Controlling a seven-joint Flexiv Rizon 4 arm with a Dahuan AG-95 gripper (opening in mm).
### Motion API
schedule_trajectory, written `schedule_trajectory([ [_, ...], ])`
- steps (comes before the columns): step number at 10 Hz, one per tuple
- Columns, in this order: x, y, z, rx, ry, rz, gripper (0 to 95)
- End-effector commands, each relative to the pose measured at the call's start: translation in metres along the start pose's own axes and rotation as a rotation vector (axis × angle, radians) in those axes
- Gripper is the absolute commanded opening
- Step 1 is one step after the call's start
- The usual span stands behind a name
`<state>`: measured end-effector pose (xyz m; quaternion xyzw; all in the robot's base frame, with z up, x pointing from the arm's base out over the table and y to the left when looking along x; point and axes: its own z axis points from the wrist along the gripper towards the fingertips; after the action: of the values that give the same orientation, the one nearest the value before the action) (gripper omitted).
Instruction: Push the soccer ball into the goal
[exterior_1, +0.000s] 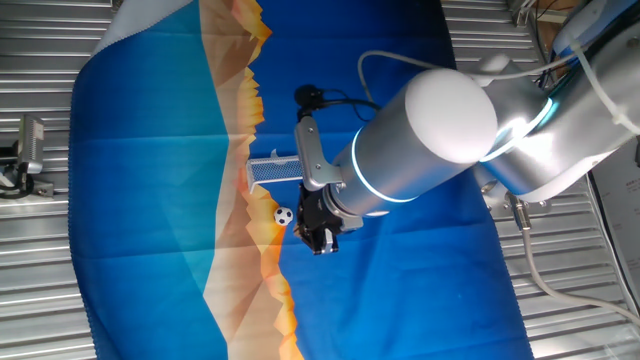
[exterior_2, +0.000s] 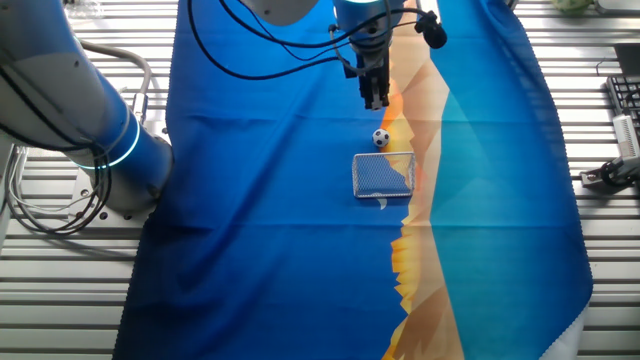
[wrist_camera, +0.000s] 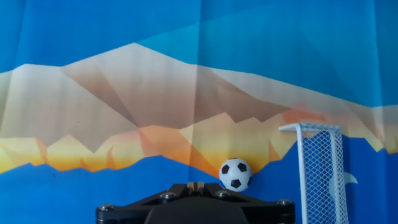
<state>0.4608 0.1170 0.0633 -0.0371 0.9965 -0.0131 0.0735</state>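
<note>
The soccer ball (exterior_1: 283, 215) is a tiny white ball with black patches on the blue and orange cloth. It also shows in the other fixed view (exterior_2: 380, 138) and in the hand view (wrist_camera: 235, 174). The goal (exterior_1: 275, 169) has a thin white frame and pale mesh; it stands close beside the ball, also seen in the other fixed view (exterior_2: 384, 176) and at the right of the hand view (wrist_camera: 318, 169). My gripper (exterior_1: 322, 240) is shut and empty, just behind the ball, also visible in the other fixed view (exterior_2: 375, 97) and the hand view (wrist_camera: 196, 185).
The cloth (exterior_1: 160, 200) covers a ribbed metal table (exterior_1: 40, 260). A small metal fixture (exterior_1: 30, 150) sits at the table's left edge. Cables (exterior_2: 280, 40) trail from the arm. A dark device (exterior_2: 610, 172) lies at the right edge.
</note>
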Motion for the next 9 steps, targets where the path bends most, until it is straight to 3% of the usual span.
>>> schedule_trajectory([
  [1,-0.0004,0.0004,0.0008,-0.001,-0.003,0.01,0.0],
  [4,-0.0004,0.0004,0.0008,-0.007,-0.013,0.012,0.0],
  [7,-0.0004,0.0004,0.0008,-0.005,0.016,0.001,0.0],
  [9,-0.0004,0.0004,0.0008,-0.013,0.051,0.003,0.0],
])
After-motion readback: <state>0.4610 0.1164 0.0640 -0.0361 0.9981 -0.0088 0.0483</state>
